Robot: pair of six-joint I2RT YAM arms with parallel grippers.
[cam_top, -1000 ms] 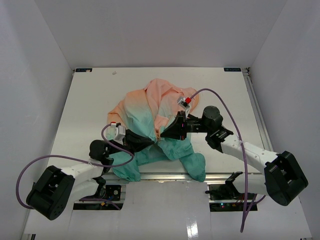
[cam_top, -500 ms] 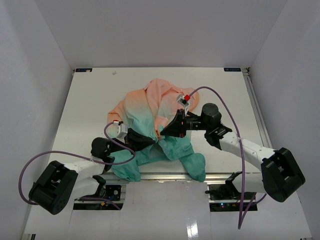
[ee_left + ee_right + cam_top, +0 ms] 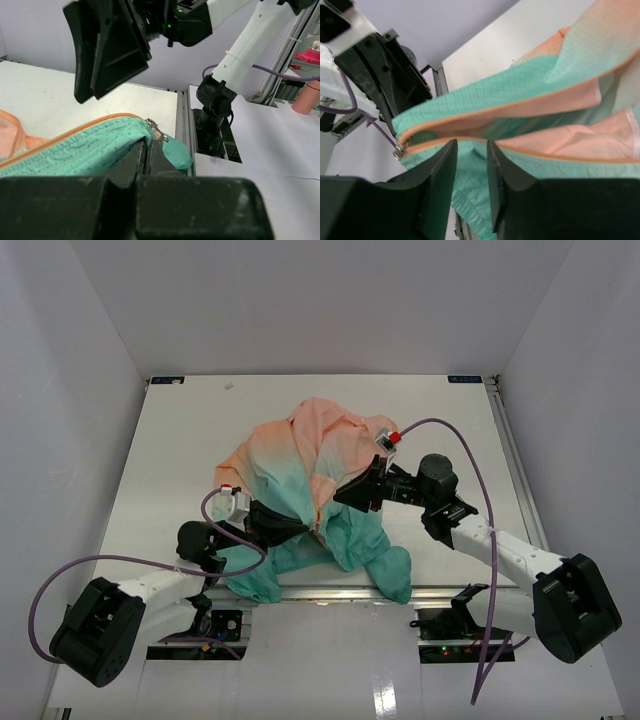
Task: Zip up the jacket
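One jacket (image 3: 320, 475) lies crumpled on the bench (image 3: 180, 440) near its front edge, between the two arms, peach part toward the far side and teal part toward the bases. Progress, as judged: hardly begun. One zip slider (image 3: 397, 150) sits at the teal bottom end, and from it the two orange-edged zipper tapes (image 3: 520, 107) run apart with an open gap between them, so nearly the whole closing run is left to do. How far up the tapes part cannot be told among the folds.

Left claw (image 3: 148, 150): pressed together, pinching the teal hem of the jacket just beside the slider. Right claw (image 3: 470, 150): fingers slightly spread, holding nothing, poised above the open zipper and apart from the fabric.

Count: one jacket, one slider, two tapes, two claws.
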